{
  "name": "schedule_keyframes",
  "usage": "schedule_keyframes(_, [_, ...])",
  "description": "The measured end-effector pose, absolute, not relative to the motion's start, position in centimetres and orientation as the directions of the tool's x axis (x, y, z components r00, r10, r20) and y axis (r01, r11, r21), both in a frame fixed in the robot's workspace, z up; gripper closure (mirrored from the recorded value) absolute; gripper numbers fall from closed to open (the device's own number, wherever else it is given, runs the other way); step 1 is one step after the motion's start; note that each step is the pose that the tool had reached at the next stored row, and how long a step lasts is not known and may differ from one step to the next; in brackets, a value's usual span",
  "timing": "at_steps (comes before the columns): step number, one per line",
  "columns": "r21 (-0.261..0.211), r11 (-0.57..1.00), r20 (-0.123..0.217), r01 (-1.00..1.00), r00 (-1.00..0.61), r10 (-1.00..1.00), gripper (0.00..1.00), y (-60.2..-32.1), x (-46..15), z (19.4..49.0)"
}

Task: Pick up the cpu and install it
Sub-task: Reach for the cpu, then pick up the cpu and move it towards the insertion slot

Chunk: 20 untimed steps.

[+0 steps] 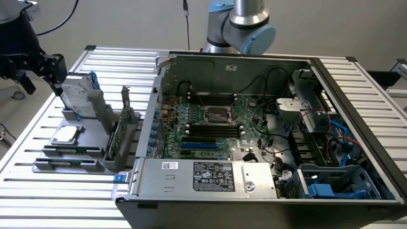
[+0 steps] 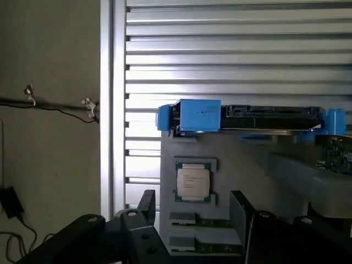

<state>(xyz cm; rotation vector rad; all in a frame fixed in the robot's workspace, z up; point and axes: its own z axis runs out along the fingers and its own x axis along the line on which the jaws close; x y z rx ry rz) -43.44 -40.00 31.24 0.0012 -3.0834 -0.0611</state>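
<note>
Although the black gripper [image 1: 45, 74] hangs high at the exterior view's left, it holds nothing. The cpu [image 1: 66, 135], a small flat square chip with a dull silver top, lies flat in its seat on the grey plastic holder [image 1: 89, 143], which rests on the slatted aluminium worktop [image 1: 38, 191]. The rectangular silver hard drive [image 1: 76, 98] with blue rails stands on edge on the same holder, in this view between gripper and chip. Well apart, toward the exterior view's right, the open computer case [image 1: 229, 67] shows the dark, metal-framed square socket [image 1: 216, 114], which looks empty.

In the wrist view the gripper [image 2: 192, 201] looks down on the holder [image 2: 247, 165]. Its two dark fingers [image 2: 146, 206] stand wide apart with nothing between them. The cpu [image 2: 192, 183] sits roughly on the line between them, untouched, and the hard drive [image 2: 264, 113] lies just beyond it.

The chip is thin and sits low in its recess, so the main risk is judged to be a poor purchase. Fingers arriving off-centre or askew could land on the holder's rim, pinch one corner and tilt the chip, or let it slip. A path too close to the hard drive could knock its blue rail [image 2: 198, 115].
</note>
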Motion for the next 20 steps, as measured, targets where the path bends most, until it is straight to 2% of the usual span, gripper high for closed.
schedule_keyframes(20, [0.04, 0.999, 0.058, 0.0, -0.998, -0.002, 0.35, -41.6, -43.4, 27.6])
